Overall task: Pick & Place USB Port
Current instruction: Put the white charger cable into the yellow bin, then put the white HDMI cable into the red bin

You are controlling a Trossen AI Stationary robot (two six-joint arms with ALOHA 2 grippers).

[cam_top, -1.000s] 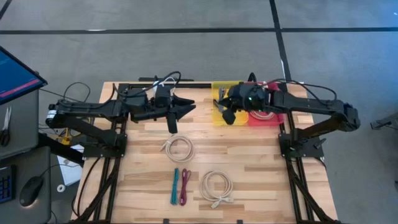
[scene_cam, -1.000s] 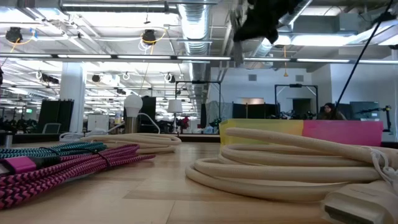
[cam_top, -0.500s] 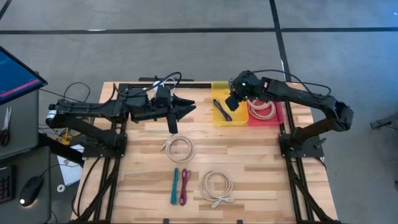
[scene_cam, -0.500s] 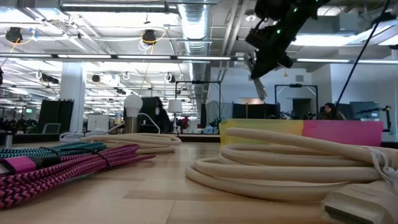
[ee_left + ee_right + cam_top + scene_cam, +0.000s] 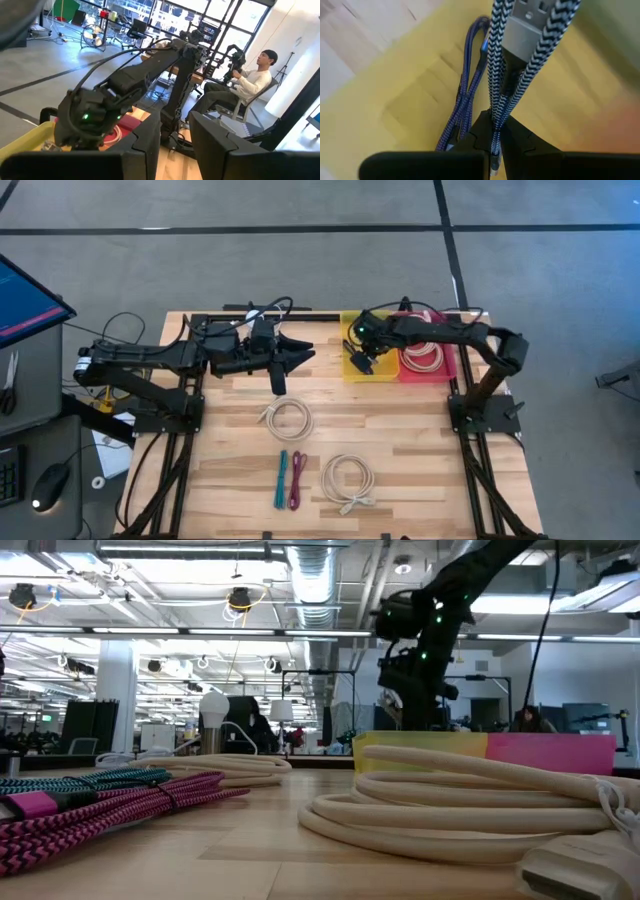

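My right gripper hangs over the yellow bin at the table's far side, shut on a black-and-white braided USB cable with a grey plug. A blue braided cable lies on the floor of the same bin. In the low view the right gripper stands just above the bin's rim. My left gripper is held high and level over the table's far left part, open, with nothing between its fingers. My right gripper pinches a bundle of several strands of the black-and-white cable between its two fingers. The fingers slant steeply down from above. The strands run up from the fingertips to the grey plug, which is held clear of the yellow bin's floor.
A pink bin with coiled white cables stands right of the yellow one. On the wooden table lie a cream coil, a teal cable, a magenta cable and a second cream coil. A person sits beyond the table.
My right gripper has come down from high above the table to just over the yellow bin, tipping to point more steeply down. It stays shut on the black-and-white cable.
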